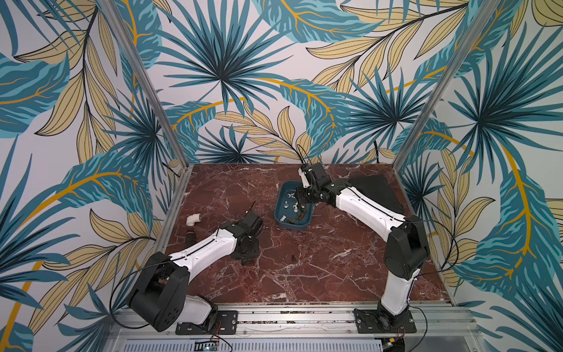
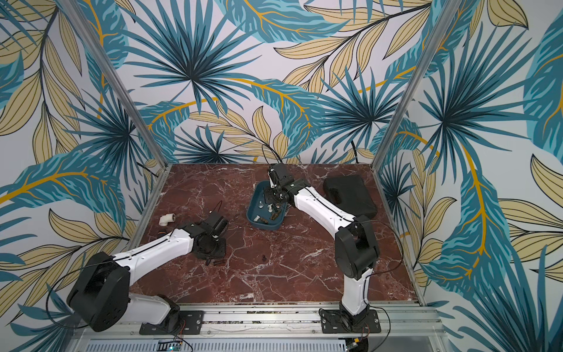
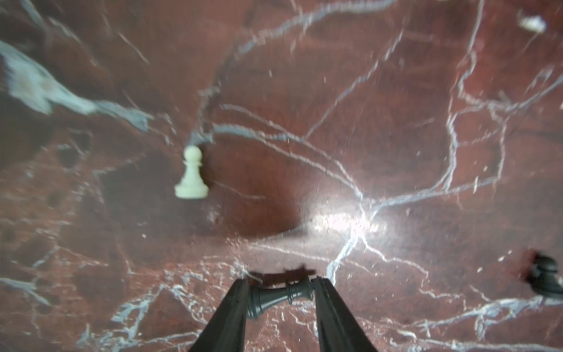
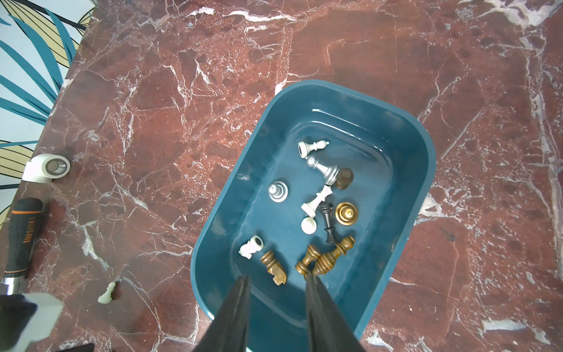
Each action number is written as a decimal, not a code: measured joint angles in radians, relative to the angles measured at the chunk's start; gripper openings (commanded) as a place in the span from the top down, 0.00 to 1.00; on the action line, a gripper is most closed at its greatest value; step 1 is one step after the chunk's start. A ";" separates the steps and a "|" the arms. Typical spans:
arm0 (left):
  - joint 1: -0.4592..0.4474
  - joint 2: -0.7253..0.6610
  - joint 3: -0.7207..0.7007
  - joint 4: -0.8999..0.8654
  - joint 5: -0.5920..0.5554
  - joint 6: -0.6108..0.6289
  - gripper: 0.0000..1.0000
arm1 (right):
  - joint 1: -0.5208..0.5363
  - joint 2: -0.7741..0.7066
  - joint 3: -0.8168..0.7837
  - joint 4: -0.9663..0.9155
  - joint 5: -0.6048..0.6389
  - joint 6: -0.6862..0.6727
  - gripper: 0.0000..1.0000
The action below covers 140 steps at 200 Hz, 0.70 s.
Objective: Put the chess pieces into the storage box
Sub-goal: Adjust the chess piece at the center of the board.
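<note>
The storage box (image 4: 243, 176) is a shallow teal plastic tub with rounded corners and a glossy inside, and it stands on the red-brown marble table (image 1: 335, 274) with thin white veins. Inside the box lie about a dozen chess pieces (image 4: 316, 201). They are small turned figures with round bases in white, silvery, brass, black and brown wood colours, most of them fallen on the side. The right gripper (image 4: 277, 275) hangs over the box at its end with the brown pieces. Its two dark, tapered fingers are apart and nothing is between them. Well apart from the box, the left gripper (image 3: 280, 286) is clenched on a dark chess piece (image 3: 274, 300), which lies crosswise with its base against one finger and its top against the other. Outside the box, a white pawn (image 3: 192, 173) lies on its side on the marble, and a second dark piece (image 1: 293, 258) is there as well. Farther from the box rest a white pipe elbow (image 4: 47, 167) and a black ribbed tool handle (image 4: 23, 237).
</note>
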 measured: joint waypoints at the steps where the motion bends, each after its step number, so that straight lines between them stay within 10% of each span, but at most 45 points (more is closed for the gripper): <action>1: -0.001 0.000 0.000 0.000 0.001 0.000 0.58 | 0.000 0.000 0.000 0.000 0.000 0.000 0.64; 140: -0.249 0.007 -0.011 -0.046 0.109 0.013 0.57 | 0.000 -0.017 -0.006 0.002 -0.023 0.011 0.65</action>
